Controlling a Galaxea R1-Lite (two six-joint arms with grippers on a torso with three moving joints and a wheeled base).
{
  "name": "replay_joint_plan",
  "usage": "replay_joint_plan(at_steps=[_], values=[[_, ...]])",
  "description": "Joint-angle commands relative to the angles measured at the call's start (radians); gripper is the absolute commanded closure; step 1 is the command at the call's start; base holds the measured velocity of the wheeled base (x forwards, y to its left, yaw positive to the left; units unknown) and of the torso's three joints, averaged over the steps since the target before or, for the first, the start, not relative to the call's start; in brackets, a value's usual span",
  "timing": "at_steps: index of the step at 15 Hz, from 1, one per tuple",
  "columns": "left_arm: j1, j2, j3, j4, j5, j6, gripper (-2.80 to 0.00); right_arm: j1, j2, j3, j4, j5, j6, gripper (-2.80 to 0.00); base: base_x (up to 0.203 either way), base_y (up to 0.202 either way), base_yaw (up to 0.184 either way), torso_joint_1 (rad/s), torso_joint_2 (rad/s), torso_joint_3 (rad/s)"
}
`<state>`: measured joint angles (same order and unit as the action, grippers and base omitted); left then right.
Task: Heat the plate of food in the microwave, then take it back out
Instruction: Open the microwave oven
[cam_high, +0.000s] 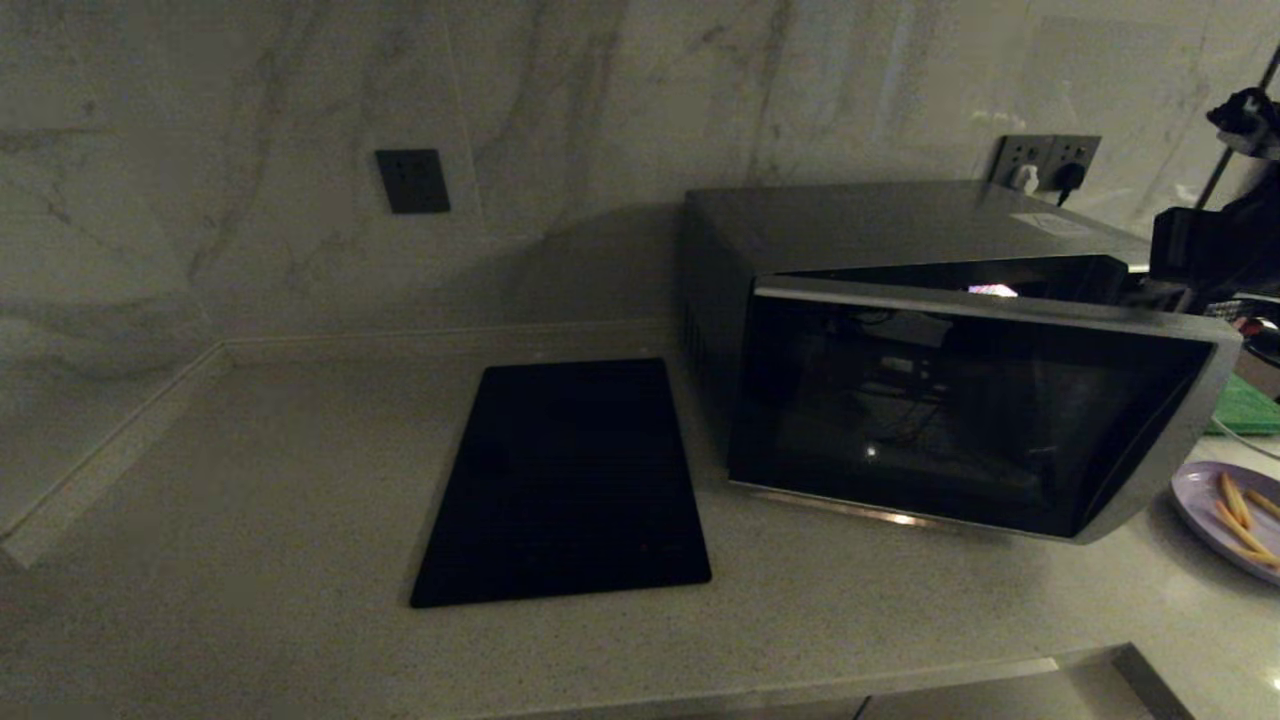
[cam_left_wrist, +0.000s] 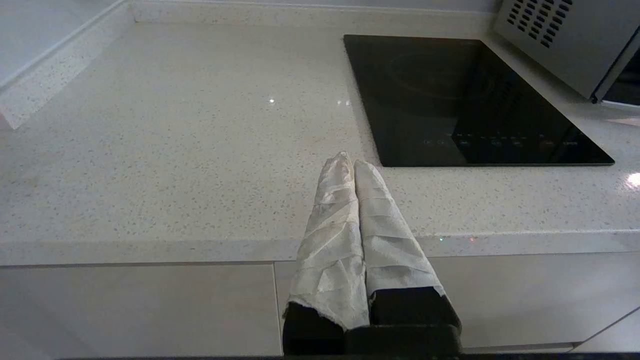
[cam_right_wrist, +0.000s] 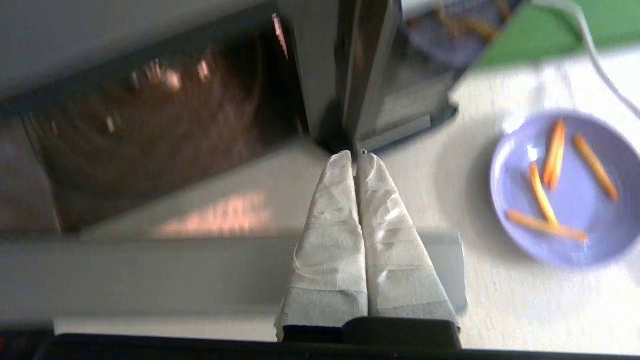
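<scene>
Nearest us, our right gripper (cam_right_wrist: 357, 162) is pressed closed and empty at the microwave (cam_high: 900, 370) door's edge, door part open, while the plate of food (cam_right_wrist: 565, 190) waits unheated on the counter beside it; our left gripper (cam_left_wrist: 350, 167) idles closed.

The microwave (cam_high: 900, 330) has a brushed silver-grey metal body and a dark, glossy glass door that mirrors small lights. The worktop (cam_high: 250, 520) looks like pale speckled stone, smooth and slightly shiny. The cooktop panel (cam_high: 565, 480) is flat black glass — very glossy. The wall (cam_high: 250, 120) looks like polished veined marble. Both hands — left hand (cam_left_wrist: 350, 162) and right hand (cam_right_wrist: 356, 157) — have fingers wrapped in white, wrinkled cloth tape. The plate of food (cam_right_wrist: 565, 190) looks smooth, lavender and glossy.
</scene>
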<state>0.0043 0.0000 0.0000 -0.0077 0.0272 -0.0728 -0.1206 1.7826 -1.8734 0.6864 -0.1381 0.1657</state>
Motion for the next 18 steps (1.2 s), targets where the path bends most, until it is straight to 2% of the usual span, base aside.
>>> replay_joint_plan(at_steps=[1,3,5,9,11,15,18], values=[[0.0,0.002,0.0,0.0,0.0,-0.001,0.0,0.019,-0.084,0.095,0.006,-0.001,0.001,0.0,0.0,0.0,0.0,0.0,0.0,0.0],[0.0,0.002,0.0,0.0,0.0,-0.001,0.0,0.061,-0.134,0.177,0.007,-0.002,0.004,0.0,0.0,0.0,0.0,0.0,0.0,0.0],[0.0,0.002,0.0,0.0,0.001,-0.001,0.0,0.108,-0.169,0.203,0.007,-0.004,0.004,0.0,0.0,0.0,0.0,0.0,0.0,0.0],[0.0,0.002,0.0,0.0,0.0,-0.001,0.0,0.11,-0.15,0.085,0.001,-0.006,0.008,0.0,0.0,0.0,0.0,0.0,0.0,0.0],[0.0,0.002,0.0,0.0,0.0,-0.001,0.0,0.108,-0.127,0.071,-0.003,-0.023,0.042,0.0,0.0,0.0,0.0,0.0,0.0,0.0],[0.0,0.002,0.0,0.0,0.0,-0.001,0.0,0.112,-0.145,0.145,-0.001,-0.049,0.045,0.0,0.0,0.0,0.0,0.0,0.0,0.0],[0.0,0.002,0.0,0.0,0.002,-0.001,0.0,0.201,-0.205,0.261,-0.004,-0.052,0.032,0.0,0.0,0.0,0.0,0.0,0.0,0.0]])
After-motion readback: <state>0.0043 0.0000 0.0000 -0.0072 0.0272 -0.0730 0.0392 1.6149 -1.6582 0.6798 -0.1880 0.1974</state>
